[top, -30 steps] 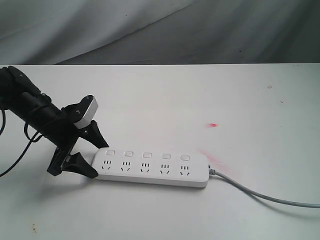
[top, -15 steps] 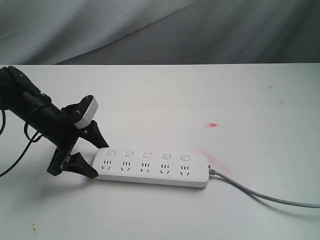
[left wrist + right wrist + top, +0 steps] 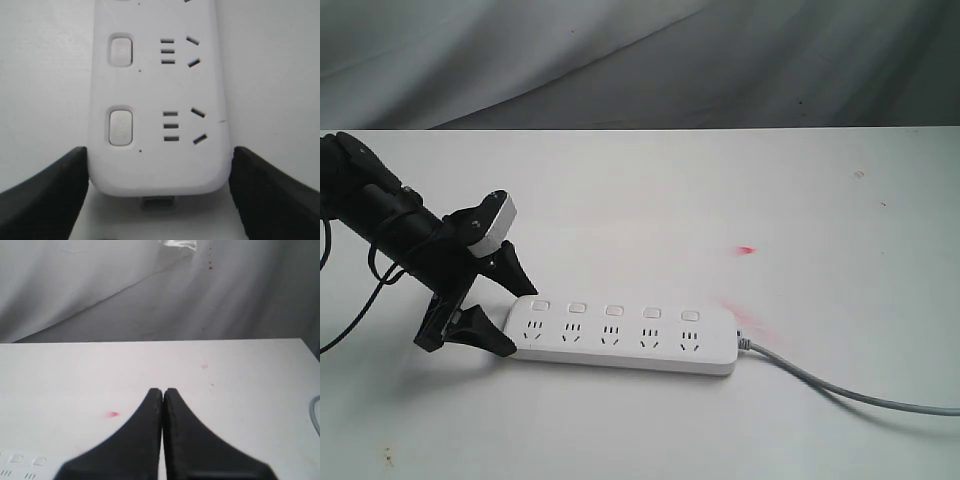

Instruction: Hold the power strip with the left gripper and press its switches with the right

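Observation:
The white power strip [image 3: 620, 340] lies flat on the table, its grey-white cord [image 3: 840, 388] trailing off to the right. Five small switches [image 3: 614, 311] run along its far edge, above the sockets. My left gripper [image 3: 518, 320] straddles the strip's left end, one black finger on each long side. In the left wrist view the fingers [image 3: 55, 190] press against both edges of the strip [image 3: 160, 100], close to the end switch [image 3: 120, 127]. My right gripper [image 3: 163, 391] is shut and empty, raised over the table, and the exterior view does not show it.
A small red mark [image 3: 747, 249] stains the white table [image 3: 670, 200] behind the strip. Grey cloth [image 3: 620, 60] hangs behind the table's far edge. The right wrist view catches a corner of the strip [image 3: 20, 465] and a loop of the cord [image 3: 315, 412].

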Tool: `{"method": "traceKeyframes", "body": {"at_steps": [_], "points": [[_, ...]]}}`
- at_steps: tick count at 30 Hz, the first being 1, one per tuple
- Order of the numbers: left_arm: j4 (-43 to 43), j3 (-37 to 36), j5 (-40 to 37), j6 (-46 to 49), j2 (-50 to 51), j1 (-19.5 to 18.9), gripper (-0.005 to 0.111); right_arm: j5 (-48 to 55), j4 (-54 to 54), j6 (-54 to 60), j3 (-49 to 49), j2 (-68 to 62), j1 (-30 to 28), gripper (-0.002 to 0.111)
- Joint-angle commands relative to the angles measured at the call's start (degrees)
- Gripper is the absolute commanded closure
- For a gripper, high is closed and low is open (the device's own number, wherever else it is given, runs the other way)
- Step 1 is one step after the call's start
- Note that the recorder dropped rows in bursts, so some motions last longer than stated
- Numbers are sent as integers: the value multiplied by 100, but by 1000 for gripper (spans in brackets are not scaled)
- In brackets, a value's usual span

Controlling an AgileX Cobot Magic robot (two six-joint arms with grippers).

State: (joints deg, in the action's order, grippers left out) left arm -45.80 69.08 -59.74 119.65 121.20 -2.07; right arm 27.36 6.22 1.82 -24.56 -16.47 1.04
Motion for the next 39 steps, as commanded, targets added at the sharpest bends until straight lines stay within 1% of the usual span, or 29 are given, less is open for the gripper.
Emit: {"method": "traceKeyframes", "body": {"at_steps": [1,9,13,14,24,32,39], "points": [[21,23,-28,32,18,28,105,-11,-345,-343,551,500,-53,108],[21,23,-28,32,18,28,105,-11,-736,-343,1034,1182,-53,108],[21,23,-28,32,18,28,105,-10,-930,-343,1438,1570,-53,108],[21,23,-28,32,18,28,105,-150,-940,-343,1492,1647,-53,108],[0,23,-38,32,18,28,105,-337,-899,-342,1902,1647,-541,108],[0,23,-38,32,18,28,105,-672,-778,-342,2456,1647,-554,108],[0,23,-38,32,18,28,105,-779,-778,-342,2456,1647,-554,108]]}}
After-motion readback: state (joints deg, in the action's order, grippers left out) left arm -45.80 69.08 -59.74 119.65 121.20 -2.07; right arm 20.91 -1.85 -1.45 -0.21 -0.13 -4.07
